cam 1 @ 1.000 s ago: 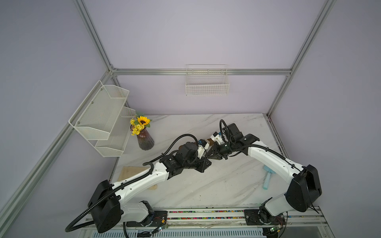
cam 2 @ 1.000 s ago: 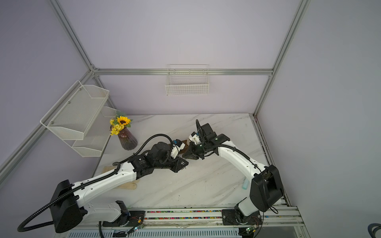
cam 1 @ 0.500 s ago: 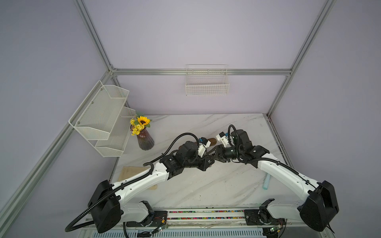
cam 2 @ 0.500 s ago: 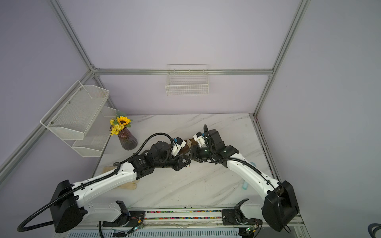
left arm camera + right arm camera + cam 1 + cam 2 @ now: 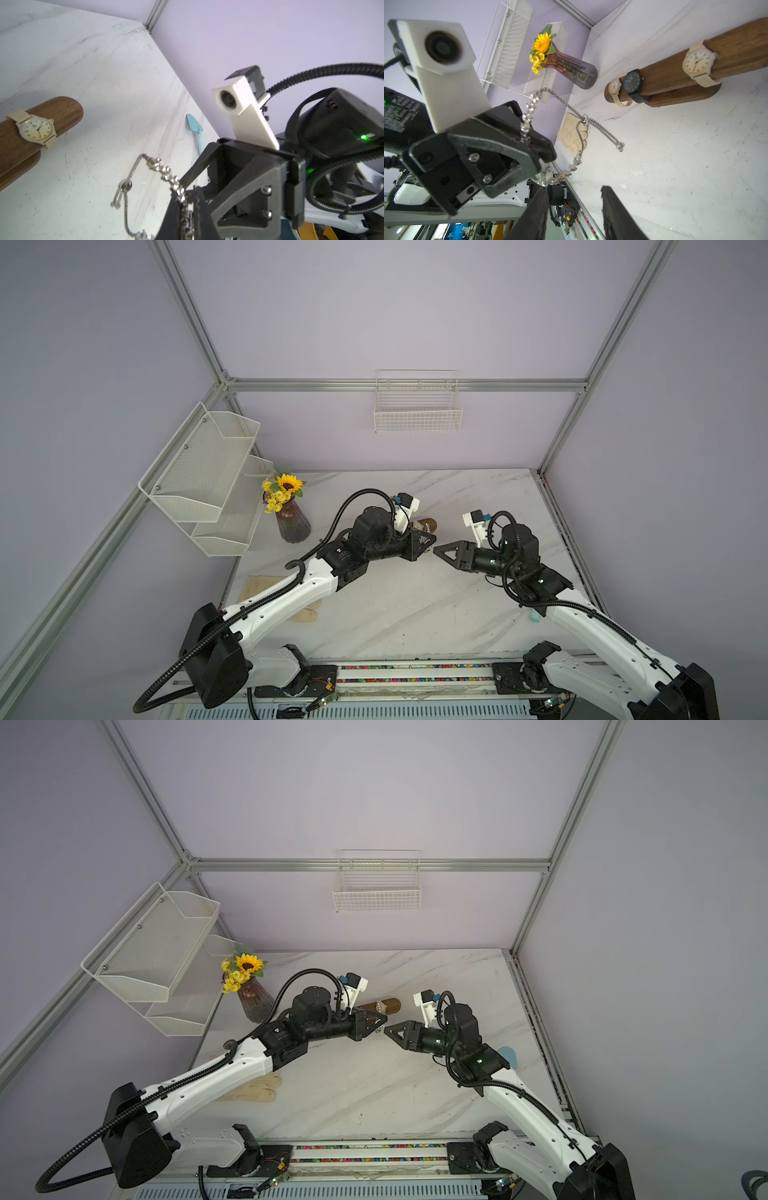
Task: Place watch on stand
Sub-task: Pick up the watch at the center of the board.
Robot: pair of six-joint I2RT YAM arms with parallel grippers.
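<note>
The brown wooden stand [image 5: 737, 49] lies at the back of the table, partly hidden behind my left arm in both top views [image 5: 429, 525] [image 5: 386, 1006]. Three watches sit round its bar: a cream watch [image 5: 697, 61] [image 5: 37, 129], a black watch [image 5: 632, 82] and a small cream watch [image 5: 614, 86]. My left gripper [image 5: 187, 194] [image 5: 430, 540] is shut on a silver jewelled chain [image 5: 164, 169] [image 5: 600, 128], which hangs as a loop above the table. My right gripper [image 5: 574, 190] [image 5: 436, 549] faces it, open with nothing between its fingers. One right fingertip sits close to the chain's lower end.
A vase with a sunflower [image 5: 293, 522] stands at the back left below a white mesh shelf [image 5: 203, 472]. A wire basket [image 5: 417, 410] hangs on the back wall. Beige gloves [image 5: 253, 1088] lie under my left arm. A light blue spoon [image 5: 194, 126] lies near the right edge.
My right gripper has opened and drawn back to the right, away from my left gripper and the stand. The left arm has risen and still holds the chain.
</note>
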